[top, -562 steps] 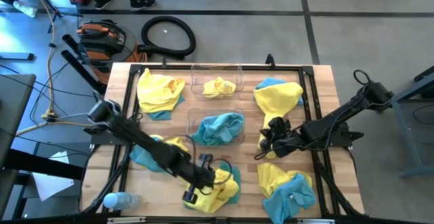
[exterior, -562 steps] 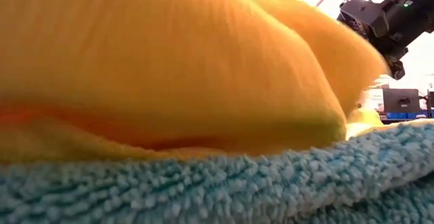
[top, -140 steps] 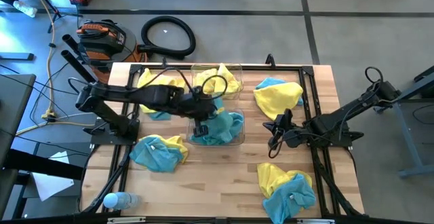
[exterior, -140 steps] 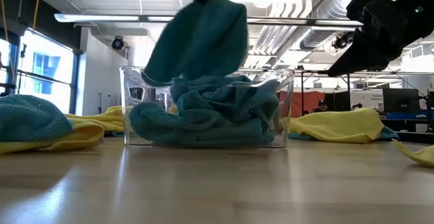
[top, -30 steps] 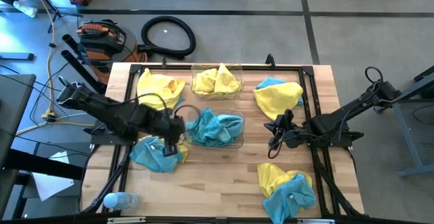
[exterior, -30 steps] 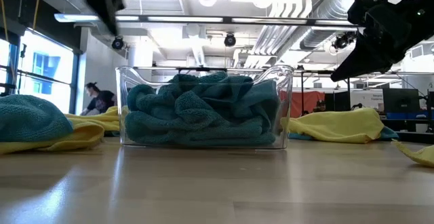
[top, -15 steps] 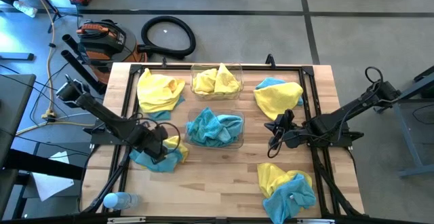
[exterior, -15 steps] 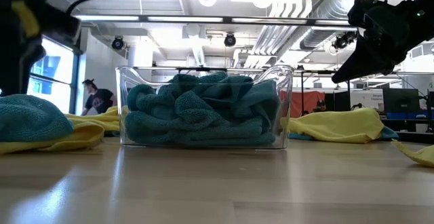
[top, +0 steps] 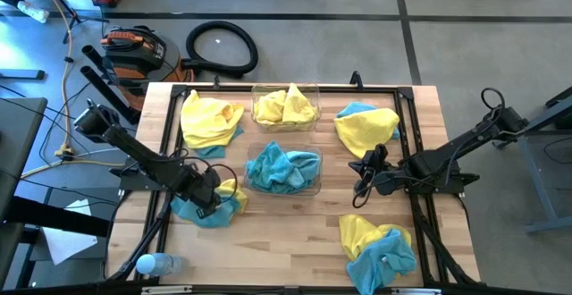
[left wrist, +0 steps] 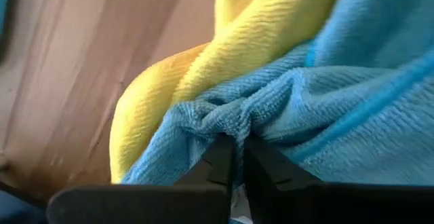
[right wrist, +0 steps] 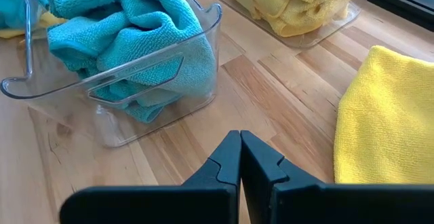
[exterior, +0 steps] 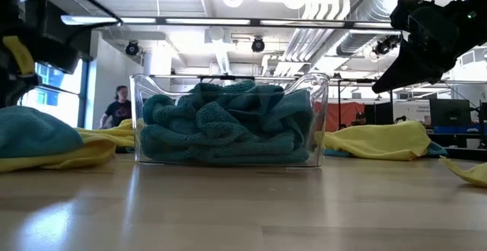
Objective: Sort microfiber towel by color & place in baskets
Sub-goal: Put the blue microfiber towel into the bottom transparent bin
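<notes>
A blue microfiber towel (top: 195,207) lies on a yellow one (top: 229,190) in a heap at the table's near left. My left gripper (left wrist: 237,157) points down onto this heap (top: 207,194) and is shut on the blue cloth. Two clear baskets stand mid-table: the far one (top: 286,107) holds yellow towels, the near one (top: 284,170) blue towels. My right gripper (top: 362,183) hangs shut with nothing in it, to the right of the near basket (right wrist: 122,81). My left gripper pinches a small bunched-up ridge of the blue towel (left wrist: 227,125) between its two fingers, coming from above and pointing down. The cloth gathers in wrinkles toward the fingers. The towel still lies on the yellow towel (left wrist: 203,68) and the table.
More yellow-and-blue towel heaps lie at the far left (top: 210,121), far right (top: 366,127) and near right (top: 380,246). A water bottle (top: 154,265) lies at the near left corner. Bare wood shows between the near basket and the front edge.
My left gripper has gone from the table's near middle to the left and back and sunk down onto the blue-and-yellow heap. The towel heap at the near middle is gone, and the far basket holds more yellow towels.
</notes>
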`<state>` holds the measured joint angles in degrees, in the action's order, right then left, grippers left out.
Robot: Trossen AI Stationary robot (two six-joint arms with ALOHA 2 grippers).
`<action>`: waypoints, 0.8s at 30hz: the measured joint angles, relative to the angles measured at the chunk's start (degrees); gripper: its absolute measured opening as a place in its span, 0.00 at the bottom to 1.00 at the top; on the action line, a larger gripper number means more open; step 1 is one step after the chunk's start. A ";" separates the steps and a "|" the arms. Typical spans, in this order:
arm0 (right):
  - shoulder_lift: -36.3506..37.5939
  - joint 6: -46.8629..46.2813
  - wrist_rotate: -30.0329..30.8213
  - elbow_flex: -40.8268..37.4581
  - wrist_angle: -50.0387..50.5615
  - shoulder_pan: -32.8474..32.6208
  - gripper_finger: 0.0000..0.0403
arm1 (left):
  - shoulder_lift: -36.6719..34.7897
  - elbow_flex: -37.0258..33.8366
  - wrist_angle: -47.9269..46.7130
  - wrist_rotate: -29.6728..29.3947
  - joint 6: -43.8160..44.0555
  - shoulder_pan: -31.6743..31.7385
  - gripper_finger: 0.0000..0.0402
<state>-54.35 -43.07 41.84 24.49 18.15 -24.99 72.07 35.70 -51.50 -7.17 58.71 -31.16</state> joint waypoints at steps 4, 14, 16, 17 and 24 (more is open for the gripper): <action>0.00 0.00 0.01 0.00 0.00 0.00 0.00 | 0.02 5.84 -4.95 0.55 -2.71 -0.02 0.01; -0.01 0.63 0.03 0.00 0.02 0.00 0.00 | -0.02 30.14 -25.13 -15.53 -10.20 -0.02 0.00; -0.02 0.99 0.03 0.00 0.02 0.00 0.00 | -0.02 34.19 -25.17 -19.63 -14.09 0.05 0.00; -0.02 1.07 0.05 0.00 0.02 0.00 0.00 | 0.00 36.03 -24.84 -21.52 -16.22 0.31 0.00; -0.02 1.08 0.05 0.00 0.01 0.00 0.00 | 0.00 42.46 -14.06 -26.79 -35.59 7.47 0.00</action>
<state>-54.37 -41.99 41.89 24.49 18.16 -24.99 72.07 78.16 -65.56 -33.95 23.12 -23.69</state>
